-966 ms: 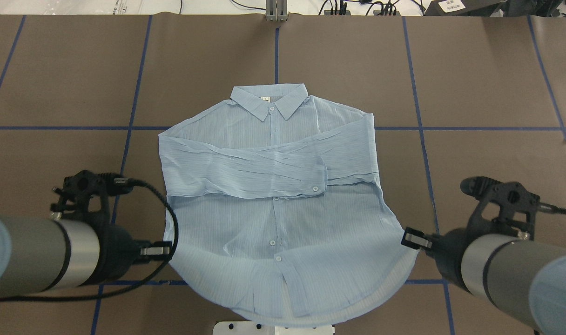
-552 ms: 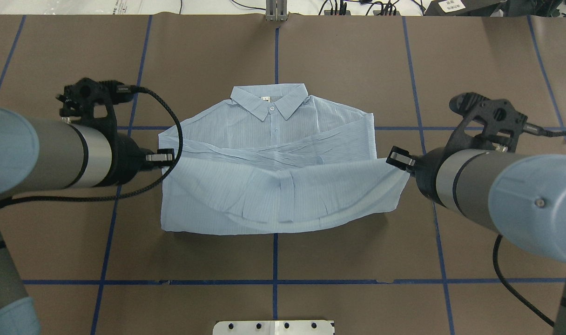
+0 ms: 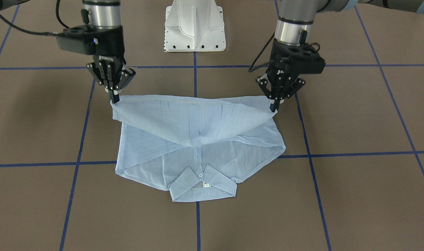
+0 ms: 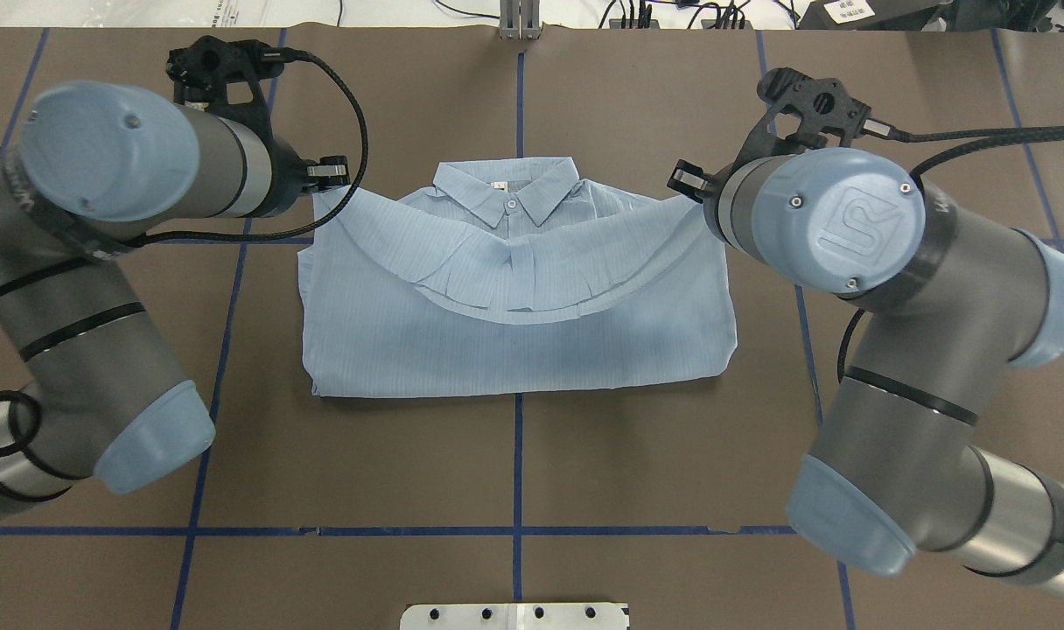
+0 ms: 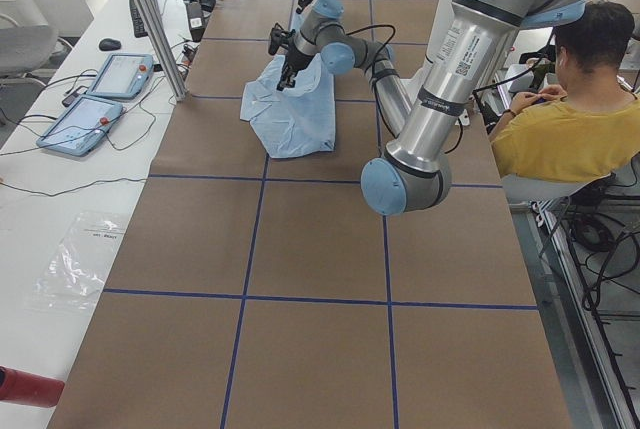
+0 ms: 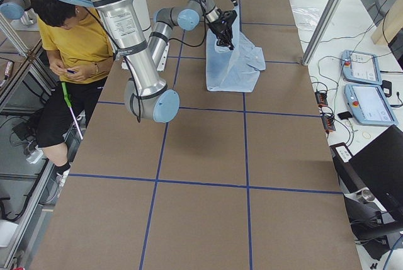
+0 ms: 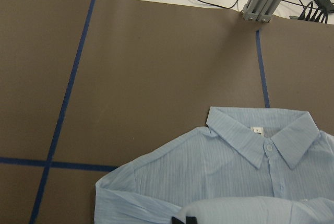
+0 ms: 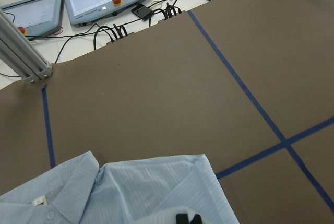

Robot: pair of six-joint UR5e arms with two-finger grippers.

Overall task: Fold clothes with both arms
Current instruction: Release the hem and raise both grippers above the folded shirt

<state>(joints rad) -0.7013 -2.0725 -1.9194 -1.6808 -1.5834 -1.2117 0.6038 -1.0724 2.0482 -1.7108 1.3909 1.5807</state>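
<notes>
The pale-blue striped shirt (image 4: 514, 332) lies face up on the brown table, collar (image 4: 506, 188) at the far side. Its lower half is doubled over the chest, and the hem hangs in a sagging curve between the two arms just short of the collar. My left gripper (image 4: 329, 175) is shut on the hem's left corner and my right gripper (image 4: 685, 181) on its right corner. In the front view the left gripper (image 3: 274, 106) and right gripper (image 3: 114, 99) hold the corners a little above the shirt (image 3: 198, 146). Both wrist views show the collar beyond the held cloth (image 7: 235, 182) (image 8: 130, 192).
The white pedestal base (image 3: 194, 26) stands at the table's near edge. A metal post (image 4: 519, 22) and cables sit at the far edge, with two touch panels (image 6: 365, 87) beyond. A seated person in yellow (image 5: 570, 129) is beside the robot. Blue tape lines cross the table.
Both grippers carried the hem from the table's near edge away toward the collar. The shirt's lower half now covers the crossed sleeves.
</notes>
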